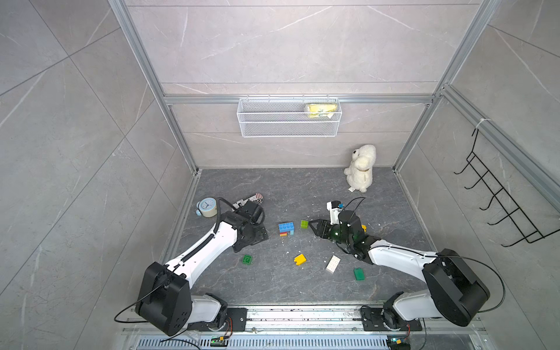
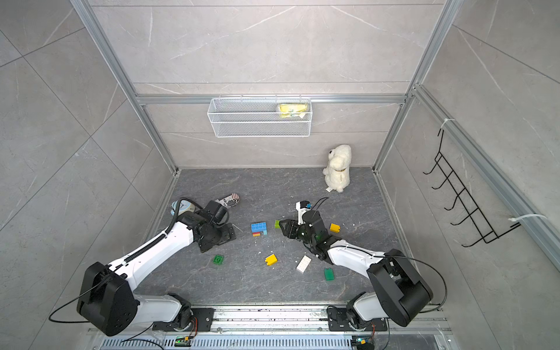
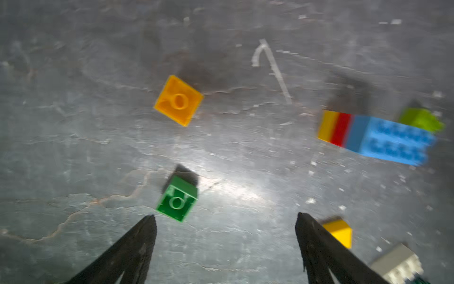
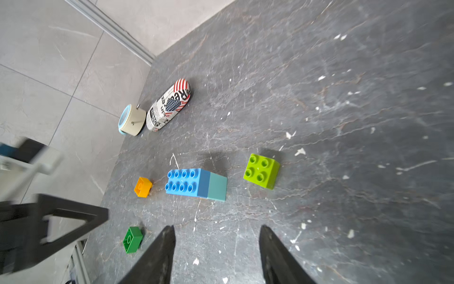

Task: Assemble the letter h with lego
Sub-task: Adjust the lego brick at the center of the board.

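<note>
The counter [image 1: 272,188] is a dark grey, veined slab flecked with white chips. Pale grey tiled walls [image 1: 272,45] on aluminium rails close it in on three sides. The blue brick [image 1: 286,227] sits mid-counter, joined to light blue, red and yellow pieces.

Far left of the blue brick and a little behind it, by the side wall, stand a small clock [image 1: 207,206] and a printed pouch [image 4: 169,105]. The left gripper [image 3: 225,215] hangs left of the blue brick, its fingers spread wide with only bare counter between them. An orange brick [image 3: 178,100] lies left of the blue brick with its hollow side showing. A dark green brick [image 1: 247,259] lies left and nearer the robot.

High on the back wall behind the blue brick hangs a white wire basket [image 1: 288,118]. A lime brick [image 1: 304,224] stands just right of the blue brick, not touching it. Nearer the robot and to the right lie a yellow brick [image 1: 299,259], a white brick [image 1: 333,264] and a flat green brick [image 1: 359,274]. The right gripper [image 4: 217,226] points at the blue brick from the right, its fingers apart and empty. A second yellow brick [image 2: 334,227] lies farther right. Far behind and right of the blue brick sits a plush toy [image 1: 360,168]. A black hook rack [image 1: 500,194] hangs on the right wall.
</note>
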`<state>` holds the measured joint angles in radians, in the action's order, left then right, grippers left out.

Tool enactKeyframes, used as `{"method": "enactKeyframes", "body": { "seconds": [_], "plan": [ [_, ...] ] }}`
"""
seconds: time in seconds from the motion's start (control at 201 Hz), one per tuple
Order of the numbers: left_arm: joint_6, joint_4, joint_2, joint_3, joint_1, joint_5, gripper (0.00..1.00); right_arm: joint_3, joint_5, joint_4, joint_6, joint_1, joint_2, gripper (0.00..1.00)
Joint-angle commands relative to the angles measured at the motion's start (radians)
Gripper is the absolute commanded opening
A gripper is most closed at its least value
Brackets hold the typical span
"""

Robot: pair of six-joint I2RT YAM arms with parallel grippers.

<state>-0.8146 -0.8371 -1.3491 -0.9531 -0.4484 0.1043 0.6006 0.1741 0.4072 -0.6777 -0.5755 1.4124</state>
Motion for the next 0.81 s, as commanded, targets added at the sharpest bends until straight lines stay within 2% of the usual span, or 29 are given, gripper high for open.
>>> {"method": "enactKeyframes", "body": {
  "seconds": [0.0, 0.149, 0.403, 0.801],
  "plan": [
    [0.077, 0.033, -0.014, 0.013, 0.051, -0.008, 0.91, -0.025, -0.041, 0.043, 0.007, 0.003, -0.027, 0.57],
    [0.138, 0.081, -0.089, 0.011, 0.107, 0.020, 0.88, -0.033, -0.028, 0.058, 0.013, 0.001, -0.040, 0.57],
    [0.205, 0.191, -0.224, -0.021, 0.155, -0.035, 0.78, -0.042, -0.021, 0.065, 0.028, 0.001, -0.062, 0.56],
    [0.265, 0.185, -0.309, -0.065, 0.155, 0.093, 0.74, -0.038, -0.015, 0.070, 0.034, 0.002, -0.064, 0.55]
  ]
}}
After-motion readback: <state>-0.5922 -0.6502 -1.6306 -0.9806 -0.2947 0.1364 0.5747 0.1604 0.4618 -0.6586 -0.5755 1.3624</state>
